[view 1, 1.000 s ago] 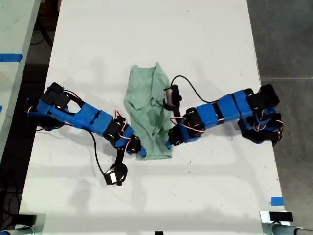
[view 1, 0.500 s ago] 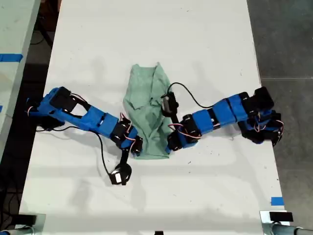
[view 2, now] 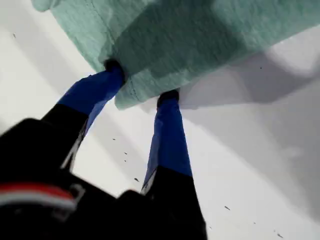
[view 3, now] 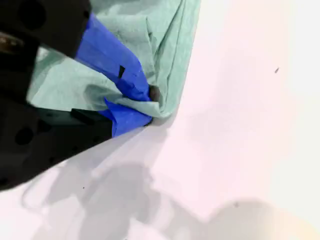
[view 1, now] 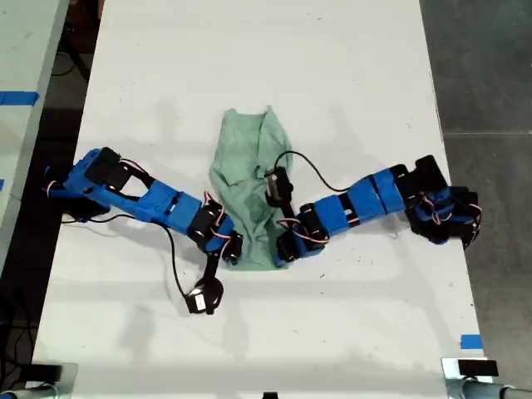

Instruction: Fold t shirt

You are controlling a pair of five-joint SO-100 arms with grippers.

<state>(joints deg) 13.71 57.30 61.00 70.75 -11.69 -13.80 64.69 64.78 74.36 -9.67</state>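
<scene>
Mint t shirt (view 1: 252,179) hem is pinched by my first gripper (view 2: 141,93) and my second gripper (view 3: 148,106); thin bites could slip when lifted.

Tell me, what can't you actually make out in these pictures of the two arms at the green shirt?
- Which arm is first or second: both wrist views show only a t shirt corner.
- Whether my first gripper truly pinches the hem: the cloth covers its fingertips.
- The shirt's near corners in the exterior view: both arms cover them.
- Sleeves and neckline: lost in wrinkles.
</scene>
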